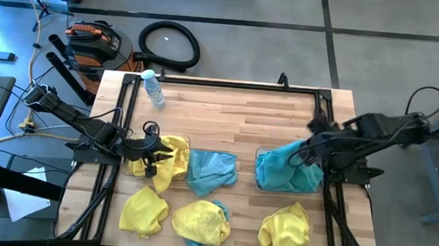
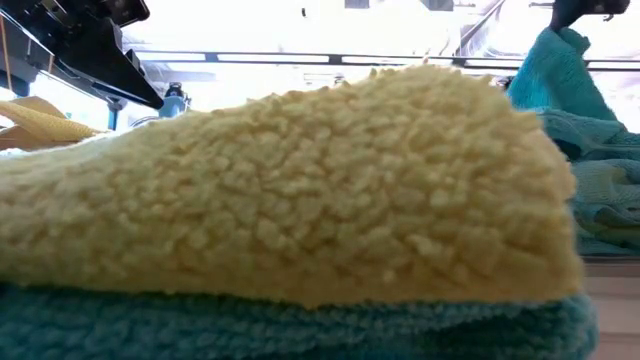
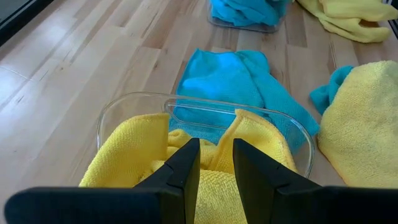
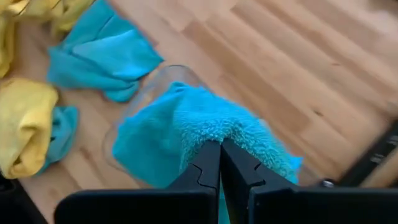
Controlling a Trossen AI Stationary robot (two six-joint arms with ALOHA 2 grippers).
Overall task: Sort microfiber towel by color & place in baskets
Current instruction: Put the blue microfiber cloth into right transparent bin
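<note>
A: Towels first: how will they handle for us?

B: Soft, light and limp, we judge. A pinch on a raised fold should lift one, though it will droop and may drag a neighbour. The right gripper [image 4: 220, 163] is clenched on a teal towel [image 4: 186, 134], holding a ridge of it over the right basket [image 1: 287, 174] near the table's [image 1: 243, 117] right edge.

A: And our left side?

B: The left gripper [image 3: 216, 163] hangs above the left basket [image 3: 130, 102], near the left edge, its fingers parted a little and grasping nothing. Yellow towels [image 3: 143, 149] fill that basket and spill over its rim.

A: What is still loose?

B: One teal towel [image 1: 212, 171] between the baskets, plus three yellow heaps [image 1: 143, 212] along the front edge; the middle one has teal tucked against it.

A: Any long axis to line up with?

B: None we can trust; they lie crumpled, pointing nowhere. The held one drapes downward from the pinch.
</note>
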